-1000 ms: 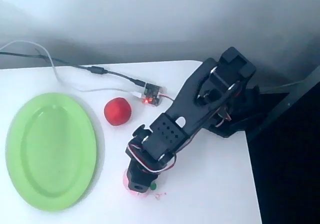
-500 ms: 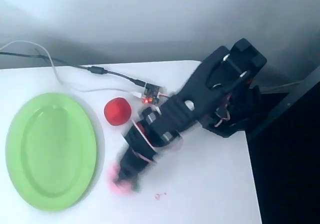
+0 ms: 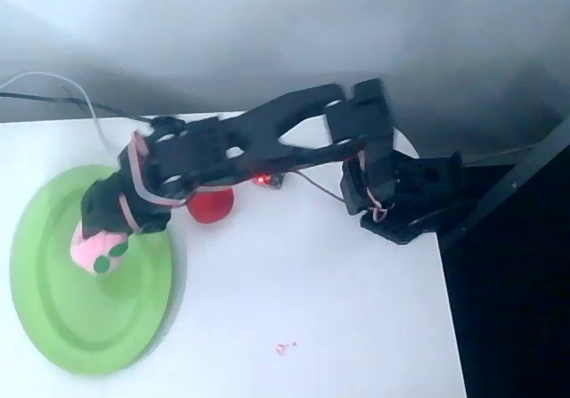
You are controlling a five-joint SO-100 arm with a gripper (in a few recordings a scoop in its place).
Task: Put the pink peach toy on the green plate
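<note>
Over the green plate [image 3: 53,327], as the overhead view shows it, the black arm reaches leftward from its base at the table's right edge, and the gripper [image 3: 100,242] holds the pink peach toy [image 3: 98,252] above the plate's upper half. The fingers themselves are hidden under the wrist, but the toy hangs at the gripper's tip, so they appear pinched on its upper part; whether the toy touches the plate cannot be told from above. A green leaf patch faces the camera. The toy looks soft and light: a plush that gives under the pinch, unlikely to slip or break, and best held across its rounded middle. It should drop without bouncing far. A red ball [image 3: 212,206] lies on the white table [image 3: 312,309] just beside the plate's rim, partly under the arm.
</note>
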